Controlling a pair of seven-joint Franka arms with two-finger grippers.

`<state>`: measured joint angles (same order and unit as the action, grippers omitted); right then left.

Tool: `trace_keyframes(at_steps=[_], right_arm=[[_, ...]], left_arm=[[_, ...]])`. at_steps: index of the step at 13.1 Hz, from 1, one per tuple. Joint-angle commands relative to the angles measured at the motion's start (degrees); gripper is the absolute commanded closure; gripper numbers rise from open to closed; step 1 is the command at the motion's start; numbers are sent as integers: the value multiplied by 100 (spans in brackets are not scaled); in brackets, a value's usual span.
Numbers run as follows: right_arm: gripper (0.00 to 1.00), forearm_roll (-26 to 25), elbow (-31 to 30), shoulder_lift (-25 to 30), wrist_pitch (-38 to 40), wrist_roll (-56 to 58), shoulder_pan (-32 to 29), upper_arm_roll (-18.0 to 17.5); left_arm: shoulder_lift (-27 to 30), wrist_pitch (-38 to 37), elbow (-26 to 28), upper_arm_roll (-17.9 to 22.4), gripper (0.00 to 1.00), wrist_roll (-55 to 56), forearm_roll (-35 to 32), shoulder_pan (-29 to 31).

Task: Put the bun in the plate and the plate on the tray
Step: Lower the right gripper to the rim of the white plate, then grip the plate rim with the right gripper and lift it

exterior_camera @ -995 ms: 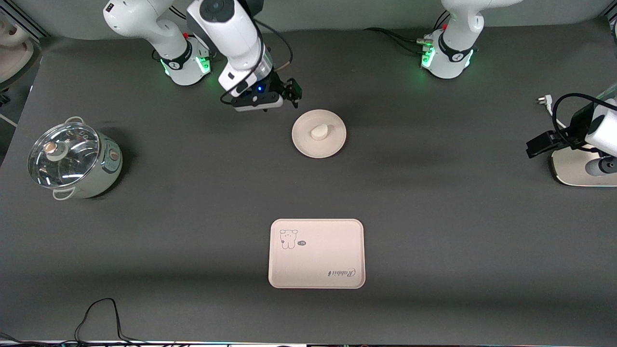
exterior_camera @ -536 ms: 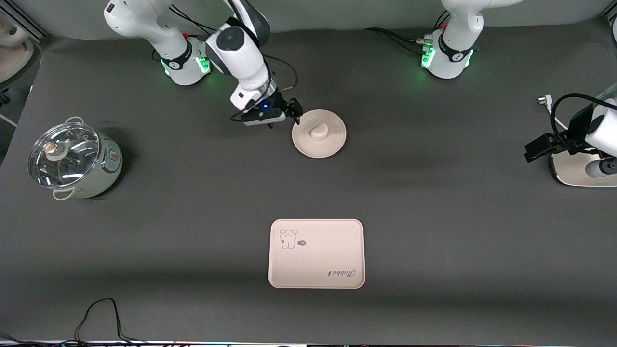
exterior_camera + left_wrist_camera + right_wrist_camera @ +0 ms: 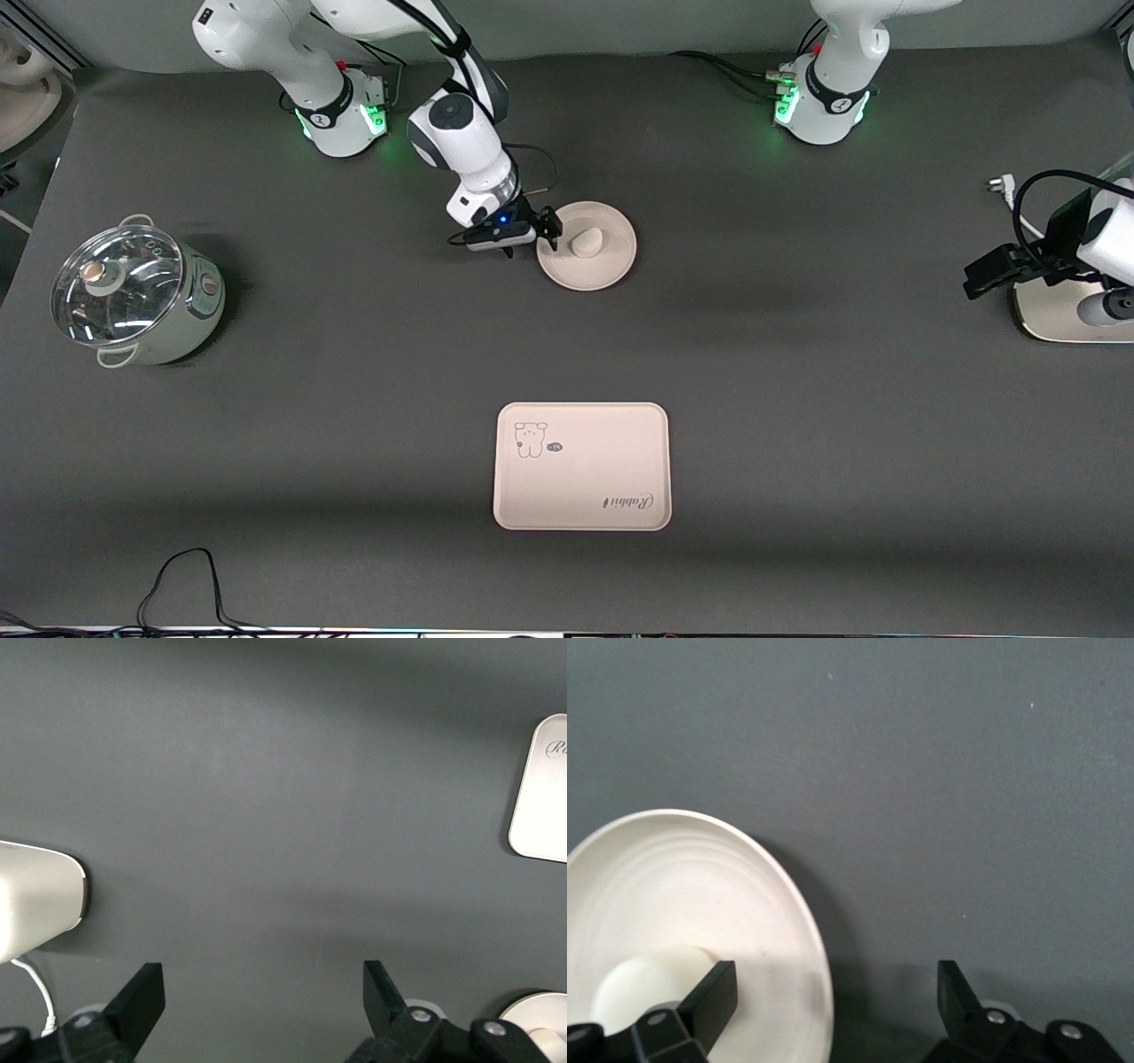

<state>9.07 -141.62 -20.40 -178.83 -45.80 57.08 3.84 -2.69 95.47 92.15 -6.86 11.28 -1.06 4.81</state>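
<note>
Plate (image 3: pixel 586 245), front view: it lies on the table with the bun (image 3: pixel 586 241) already on it, so only the move to the tray (image 3: pixel 581 466) remains. My right gripper (image 3: pixel 550 232) sits low at the plate's rim, on the edge toward the right arm's end of the table, fingers apart; I judge this lines me up to pinch the rim. The tray lies nearer the camera than the plate and well apart from it. A lidded pot (image 3: pixel 133 294) stands clear of my work. My left gripper (image 3: pixel 990 269) waits toward the left arm's end of the table.

Left wrist view: my left fingers (image 3: pixel 142 997) stand apart over bare table, holding nothing; a corner of the tray (image 3: pixel 540 788) shows ahead.

Right wrist view: my fingers (image 3: pixel 718 992) straddle the plate (image 3: pixel 691 895) rim, one over the dish beside the bun (image 3: pixel 642 988), one outside. They are spread, not yet clamped.
</note>
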Motion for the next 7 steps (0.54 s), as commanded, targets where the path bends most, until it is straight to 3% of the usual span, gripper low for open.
trace_keyframes(at_steps=[1,7], right_arm=[[0,112,47,-139,-117,-79,93,-6],[0,394,73,-166,-91,-79,84,-217]], left_arm=[[67,-10,-136,-17,0,-82,19,-77],[58,7,-163,-44,0,-82,19,-77]])
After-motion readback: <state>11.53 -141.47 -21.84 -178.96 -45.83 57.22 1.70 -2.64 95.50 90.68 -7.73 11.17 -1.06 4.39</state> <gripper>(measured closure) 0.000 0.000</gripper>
